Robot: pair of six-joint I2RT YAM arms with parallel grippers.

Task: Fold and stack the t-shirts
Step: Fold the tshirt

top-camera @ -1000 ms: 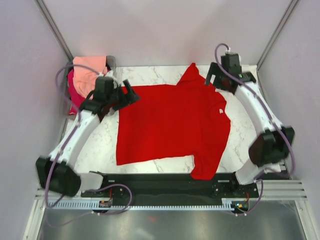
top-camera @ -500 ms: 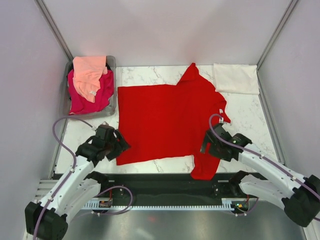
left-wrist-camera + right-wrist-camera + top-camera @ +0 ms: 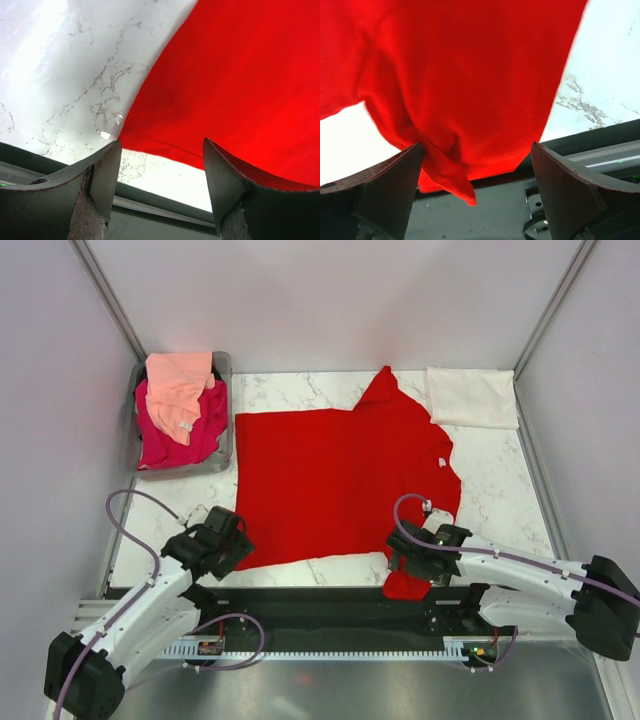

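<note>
Across the middle of the white marble-patterned tabletop we see the bright red soft cloth t-shirt spread flat. Its small white neck tag lies on its right side, one sleeve points to the far edge, and the other sleeve droops off the near edge onto the black base rail. We judge it is laid out this way so it can be folded from the near side. The left gripper sits at the red shirt's near-left corner with its jaws spread wide. In the left wrist view the stitched hem corner lies between the dark wedge-shaped fingers, not yet pinched. The right gripper is over the drooping near sleeve, equally unclenched, and the bunched cloth hangs in the gap between its jaws. Both look placed to take the near edge and carry it over. The knit looks matte and limp: smooth where it is flat, and falling into soft rolls at the sleeve. Just left of the red shirt's far corner a grey plastic bin holds a crumpled magenta-pink tee with a peach tee slumped on top, presumably waiting. Just right of its far sleeve a cream-white tee lies as a neat flat rectangle, likely the base of the stack.
</note>
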